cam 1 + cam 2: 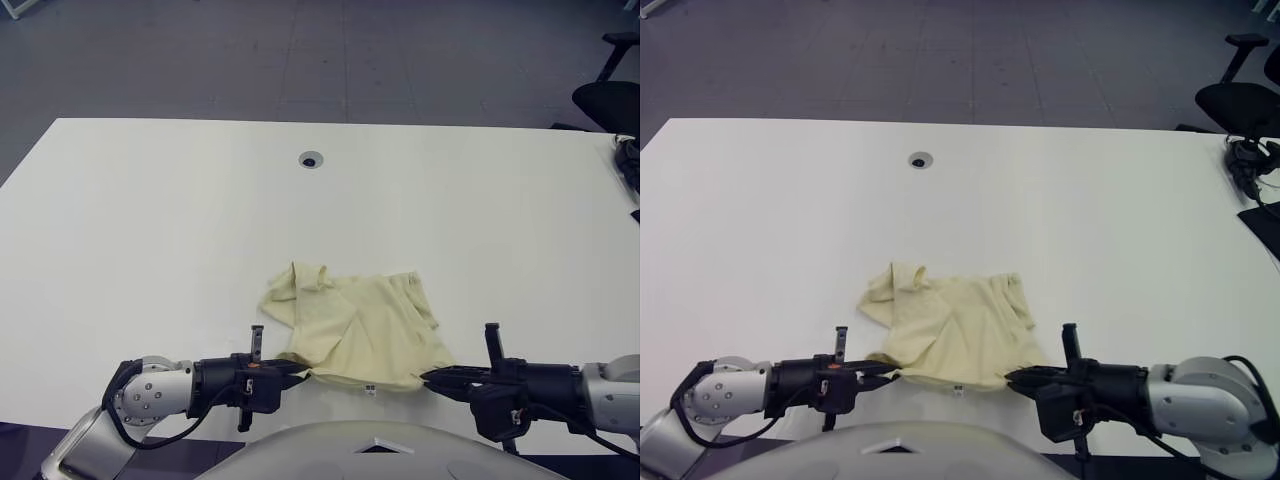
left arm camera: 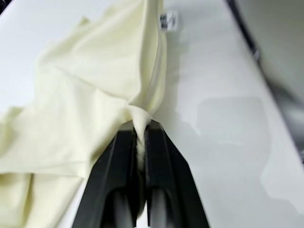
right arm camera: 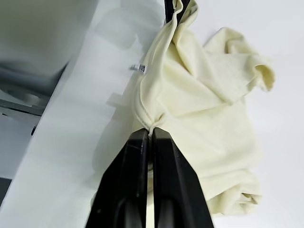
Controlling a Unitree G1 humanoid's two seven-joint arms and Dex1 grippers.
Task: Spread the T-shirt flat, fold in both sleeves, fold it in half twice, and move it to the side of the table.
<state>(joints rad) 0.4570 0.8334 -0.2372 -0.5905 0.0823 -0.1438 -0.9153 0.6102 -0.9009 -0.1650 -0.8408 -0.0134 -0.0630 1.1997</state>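
Shirt [image 1: 355, 325] lies crumpled on the table [image 1: 150, 220]. Left gripper [image 1: 295, 372] and right gripper [image 1: 432, 379] sit at its near hem corners, jaws pinching cloth, probably to pull it flat.

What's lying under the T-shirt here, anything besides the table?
The crumpled T-shirt rests directly on the white table; the surface beneath its bunched folds is covered. The left gripper and the right gripper each pinch its near edge.
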